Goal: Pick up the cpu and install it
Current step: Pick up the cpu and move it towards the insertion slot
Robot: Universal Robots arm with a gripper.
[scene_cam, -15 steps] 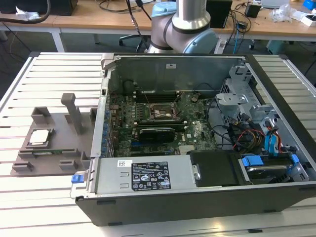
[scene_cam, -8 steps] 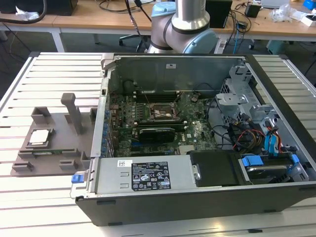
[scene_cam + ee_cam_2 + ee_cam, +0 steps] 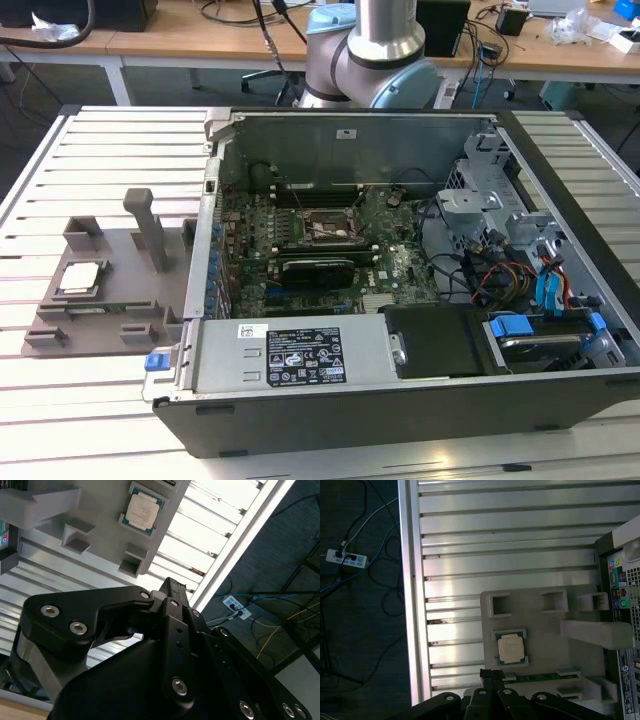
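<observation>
Cpu (image 3: 80,277) is found lying flat, metal top up, in a square recess of the grey plastic tray (image 3: 120,300). The tray is set on the slatted metal table (image 3: 100,140), just beside the open computer case (image 3: 400,400), on the exterior view's left. The same chip is recorded in both wrist views (image 3: 142,511) (image 3: 511,648), seated in its pocket with raised blocks of the tray around it. The gripper (image 3: 171,586) (image 3: 491,672) is seen held above the tray, clear of the cpu and touching nothing; its jaws are drawn together and empty. Inside the case, the black socket frame (image 3: 325,232) on the motherboard is noted. The arm (image 3: 385,40) is observed at the far side of the case
</observation>
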